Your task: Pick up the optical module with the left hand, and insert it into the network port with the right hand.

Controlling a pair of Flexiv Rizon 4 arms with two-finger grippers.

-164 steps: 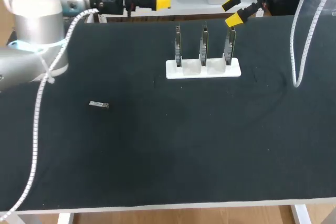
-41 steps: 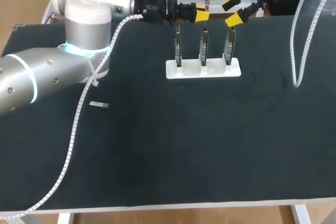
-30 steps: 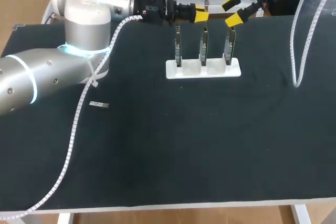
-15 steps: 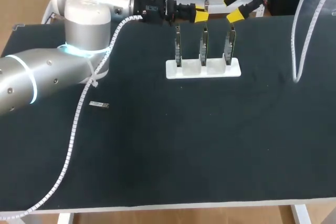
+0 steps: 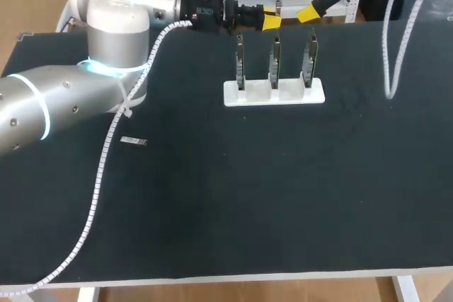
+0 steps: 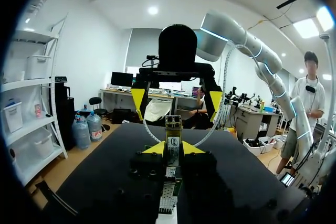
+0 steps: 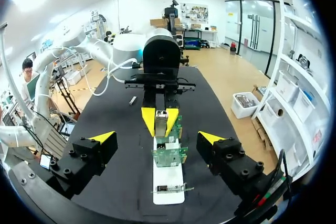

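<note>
At the far edge of the table, beyond a white holder carrying three upright port boards, the left fingers stay clenched on the optical module, its free end sticking out toward the other arm. The left arm swung in from the table's left side over the past few seconds and has not stirred for the last second or so.

The fresh change is on the right. The right fingers, spread wide and empty, have lifted and drawn back, shifting slightly toward the middle. In the wrist views they now face the module squarely, one tip out to each side, not yet touching it.

That suggests the pick-up is done and the hand-over is about to begin. The right arm must close in and take the module before any insertion into a port.

A small flat piece lies untouched on the table's left part, well apart from the holder.
</note>
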